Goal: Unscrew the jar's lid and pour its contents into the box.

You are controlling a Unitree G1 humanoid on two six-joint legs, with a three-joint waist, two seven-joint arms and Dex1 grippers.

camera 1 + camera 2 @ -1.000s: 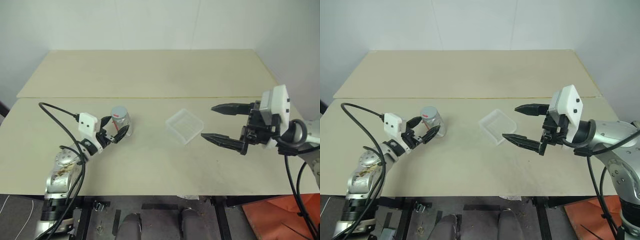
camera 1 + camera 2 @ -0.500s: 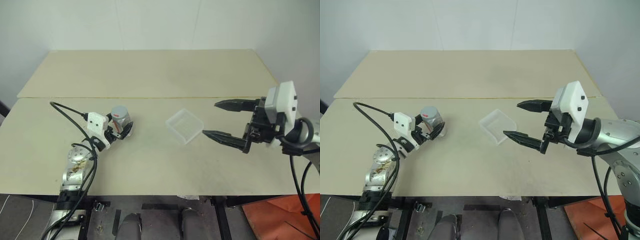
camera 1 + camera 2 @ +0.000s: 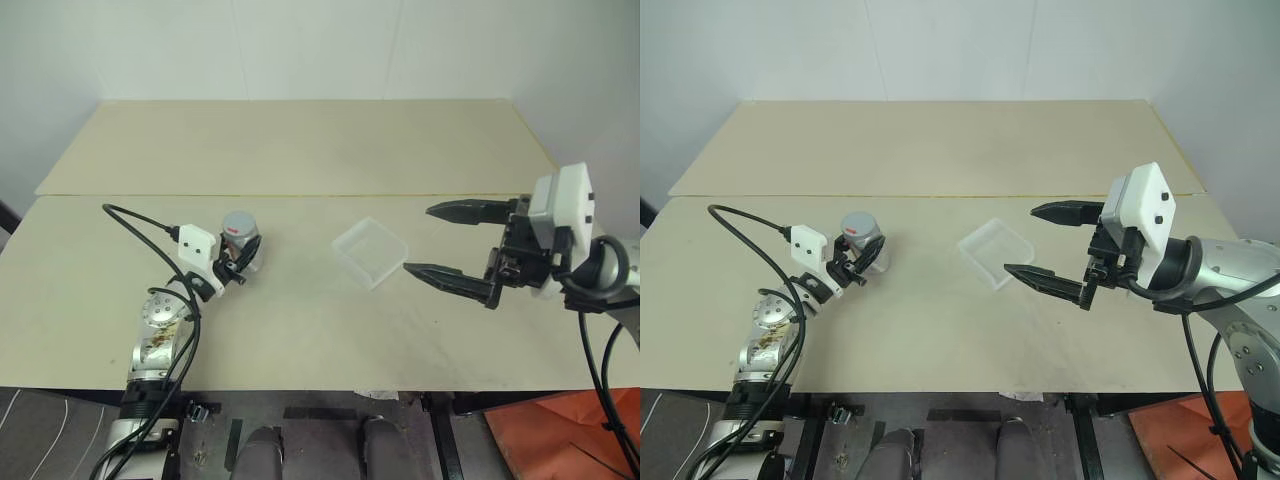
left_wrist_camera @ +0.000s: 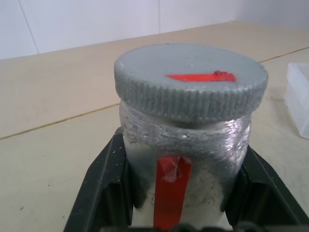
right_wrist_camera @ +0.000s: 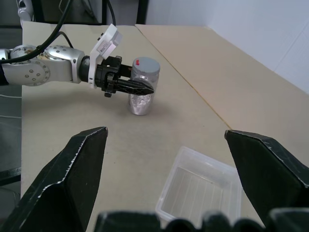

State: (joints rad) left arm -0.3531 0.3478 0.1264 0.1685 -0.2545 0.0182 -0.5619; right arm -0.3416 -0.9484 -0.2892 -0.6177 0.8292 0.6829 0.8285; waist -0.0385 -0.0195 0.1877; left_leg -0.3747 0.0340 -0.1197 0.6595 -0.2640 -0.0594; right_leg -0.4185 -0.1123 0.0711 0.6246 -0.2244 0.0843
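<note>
Jar (image 4: 186, 169) now sits clamped between the fingers of our left end effector (image 3: 238, 262), which a second ago stood spread around it; it stands on the counter (image 3: 300, 330), lid (image 4: 190, 79) on. Our right end effector (image 3: 455, 243) hangs wide apart, box (image 3: 369, 251) just beside it. We judge unscrewing comes next.

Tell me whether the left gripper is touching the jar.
Touching. The left wrist view shows both black fingers pressed against the jar sides below the lid; left gripper shut on it.
</note>
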